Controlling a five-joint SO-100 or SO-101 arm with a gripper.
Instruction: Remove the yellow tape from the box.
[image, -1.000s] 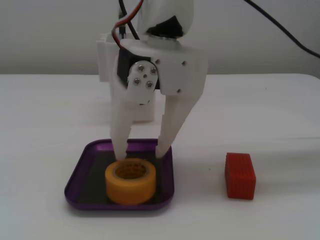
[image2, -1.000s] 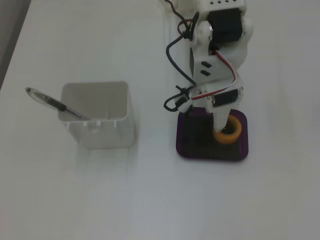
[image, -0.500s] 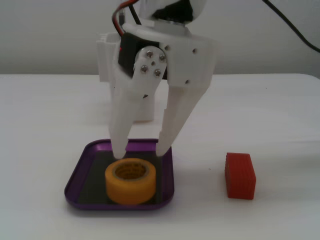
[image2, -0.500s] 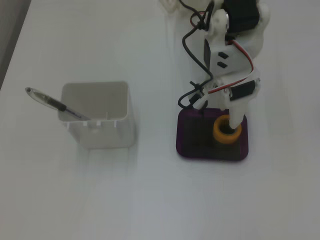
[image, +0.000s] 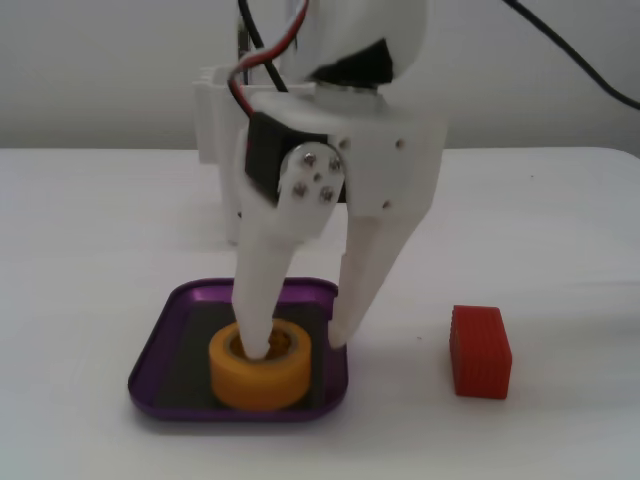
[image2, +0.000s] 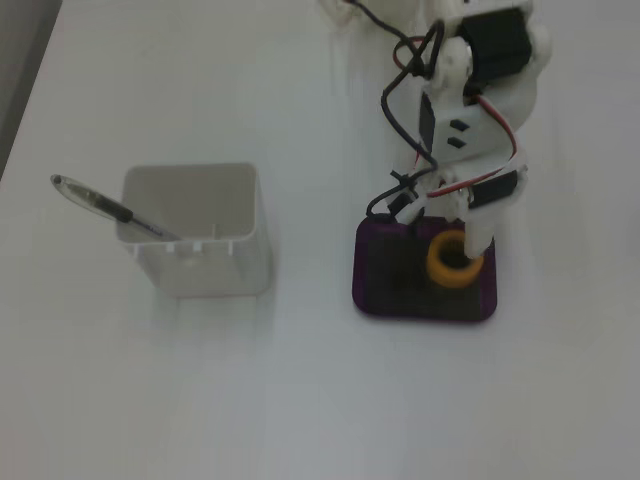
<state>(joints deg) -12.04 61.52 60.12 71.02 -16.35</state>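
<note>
fixed view: white plastic hand open, one finger inside hollow yellow tape in shallow purple box.

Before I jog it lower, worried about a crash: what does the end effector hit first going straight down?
Likely the box floor: one finger sits in the tape core, the other outside it.

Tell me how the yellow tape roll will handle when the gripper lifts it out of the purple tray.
The yellow tape lies flat on its side in the purple tray, so it probably won't roll. It looks thick and stiff, likely keeping its shape. One finger sits inside the hollow core, the other outside the wall, so the grip may hold, though a smooth surface could slip.
</note>
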